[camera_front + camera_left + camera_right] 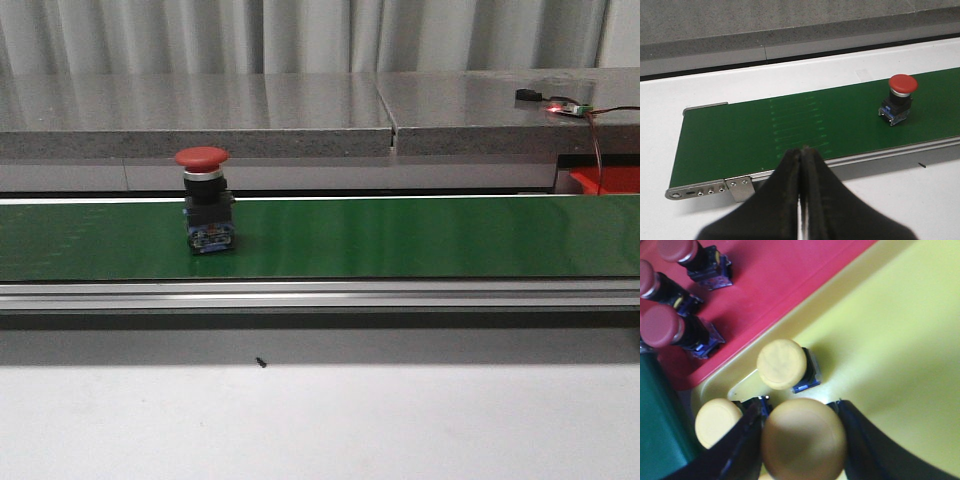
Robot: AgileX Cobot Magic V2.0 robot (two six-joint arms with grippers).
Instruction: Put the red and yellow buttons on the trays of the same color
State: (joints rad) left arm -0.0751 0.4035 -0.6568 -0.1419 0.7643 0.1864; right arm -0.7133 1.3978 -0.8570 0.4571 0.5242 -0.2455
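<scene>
a red button is seen upright on the green conveyor belt. the left gripper is closed and empty. a yellow button is clamped by the right gripper over the yellow tray, beside the red tray.

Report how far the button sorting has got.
Done: four red buttons lie on the red tray; two yellow buttons sit in the yellow tray. In hand: the right claw holds another yellow button over the yellow tray. Left: one red button on the green belt; the left claw is shut and empty.
</scene>
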